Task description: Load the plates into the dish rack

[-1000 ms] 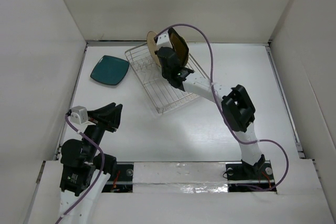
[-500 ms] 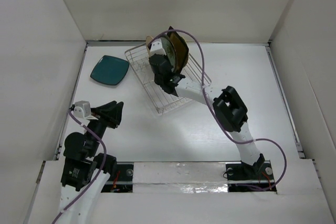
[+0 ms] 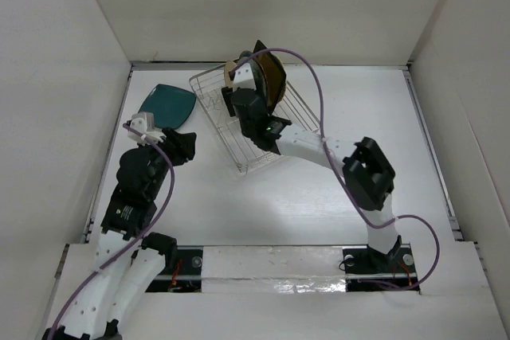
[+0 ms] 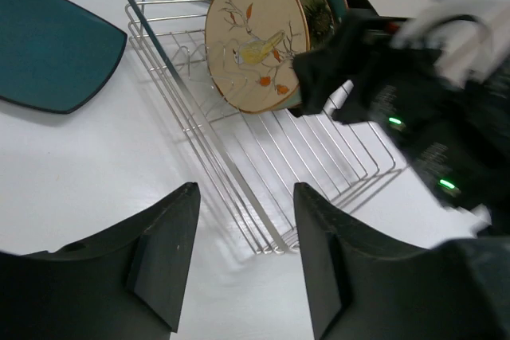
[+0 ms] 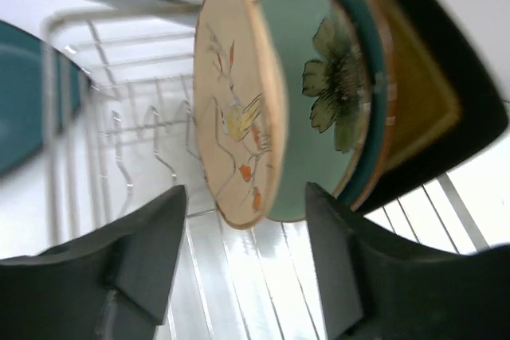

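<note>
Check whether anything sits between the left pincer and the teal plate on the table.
Nothing visible does. Only bare table lies between the open left pincer and the teal plate. The rack lies to the right of that path in the left wrist view.

The dish rack (image 4: 209, 145) is thin, bright, shiny metal wire; the teal square plate (image 4: 48, 45), at nine o'clock of it in the top view, has a smooth glossy glaze; the cream patterned plate (image 4: 255, 37) looks smooth and matt; the pale green plate (image 5: 327, 133) is glazed and shiny; the amber square plate (image 5: 418, 93) is glossy; the left gripper (image 4: 245, 197) and right gripper (image 5: 245, 197) have matt black plastic fingers; the table (image 4: 80, 173) is smooth and white.
</note>
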{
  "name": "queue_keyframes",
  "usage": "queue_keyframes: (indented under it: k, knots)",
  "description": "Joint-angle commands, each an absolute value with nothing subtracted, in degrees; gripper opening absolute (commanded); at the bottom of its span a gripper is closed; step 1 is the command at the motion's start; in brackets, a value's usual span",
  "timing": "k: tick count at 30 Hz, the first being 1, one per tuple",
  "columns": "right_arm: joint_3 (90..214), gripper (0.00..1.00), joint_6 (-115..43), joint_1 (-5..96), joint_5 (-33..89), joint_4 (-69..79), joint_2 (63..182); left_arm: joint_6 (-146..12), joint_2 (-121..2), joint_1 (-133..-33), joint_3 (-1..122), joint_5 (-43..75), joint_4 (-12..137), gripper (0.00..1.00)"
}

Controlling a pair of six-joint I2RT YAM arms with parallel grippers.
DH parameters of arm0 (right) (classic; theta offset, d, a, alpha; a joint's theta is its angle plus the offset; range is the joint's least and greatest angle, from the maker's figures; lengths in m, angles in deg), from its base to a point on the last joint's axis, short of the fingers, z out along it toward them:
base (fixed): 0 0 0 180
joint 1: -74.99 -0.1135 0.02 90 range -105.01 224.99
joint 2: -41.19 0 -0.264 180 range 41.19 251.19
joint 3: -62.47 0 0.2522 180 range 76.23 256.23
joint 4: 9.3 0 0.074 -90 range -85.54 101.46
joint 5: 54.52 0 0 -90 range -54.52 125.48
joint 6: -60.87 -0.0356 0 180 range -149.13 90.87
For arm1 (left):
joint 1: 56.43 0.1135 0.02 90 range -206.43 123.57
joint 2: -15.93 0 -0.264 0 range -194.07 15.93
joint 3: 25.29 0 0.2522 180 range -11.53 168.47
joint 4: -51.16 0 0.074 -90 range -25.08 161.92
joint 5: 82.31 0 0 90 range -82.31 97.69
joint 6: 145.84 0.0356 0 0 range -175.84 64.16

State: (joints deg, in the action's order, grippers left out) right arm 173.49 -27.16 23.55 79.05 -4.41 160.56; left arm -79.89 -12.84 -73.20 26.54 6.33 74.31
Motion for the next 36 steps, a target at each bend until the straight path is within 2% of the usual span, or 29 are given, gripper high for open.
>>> queue_keyframes:
  k: [1, 4, 7, 10, 11, 13, 16, 19, 20, 23, 28, 33, 34, 36]
  knots:
    - [170.3, 0.69, -34.0, 23.2, 74.3, -7.5, 148.7, -81.0, -20.7, -73.0, 30.4, 3.7, 68.4, 0.48]
    - [162.7, 0.72, -37.3, 23.2, 69.4, -8.5, 140.4, -81.5, -28.2, -71.6, 31.6, 0.8, 65.3, 0.50]
    - [154.0, 0.72, -39.8, 22.7, 66.2, -11.2, 132.8, -86.1, -33.9, -63.5, 31.6, 6.5, 60.1, 0.53]
    - [144.5, 0.15, -43.6, 22.7, 64.2, -15.9, 125.7, -92.3, -39.9, -57.0, 29.7, 12.5, 54.5, 0.56]
    - [142.2, 0.00, -44.5, 22.7, 64.0, -17.8, 124.1, -94.1, -41.7, -52.4, 28.1, 15.5, 52.6, 0.57]
    - [136.7, 0.00, -46.7, 22.7, 62.6, -23.4, 120.4, -100.1, -48.3, -48.4, 26.7, 18.6, 47.9, 0.58]
    - [135.6, 0.00, -47.8, 23.3, 60.1, -23.2, 119.0, -104.9, -55.9, -45.3, 25.3, 20.6, 43.0, 0.62]
    - [135.6, 0.11, -47.9, 24.7, 59.0, -22.8, 118.4, -110.5, -61.0, -45.3, 24.1, 18.2, 39.2, 0.66]
    - [135.6, 0.20, -48.2, 24.7, 58.5, -22.8, 117.8, -112.3, -62.2, -45.3, 23.5, 17.5, 37.8, 0.67]
    - [134.8, 0.33, -49.5, 26.2, 55.6, -23.5, 117.0, -118.2, -67.3, -45.3, 21.9, 17.5, 32.5, 0.70]
    - [134.1, 0.36, -50.6, 27.4, 53.0, -24.3, 115.2, -125.3, -74.5, -45.3, 21.4, 16.9, 24.9, 0.68]
    - [133.9, 0.36, -50.9, 28.0, 51.6, -24.6, 114.6, -131.5, -82.2, -45.3, 21.6, 17.3, 16.3, 0.61]
    - [133.8, 0.36, -50.9, 28.0, 51.5, -24.9, 114.4, -132.3, -83.9, -45.3, 21.8, 17.3, 15.5, 0.56]
    - [133.7, 0.36, -51.0, 28.0, 51.3, -25.1, 114.5, -134.3, -85.1, -45.3, 22.2, 16.5, 13.7, 0.53]
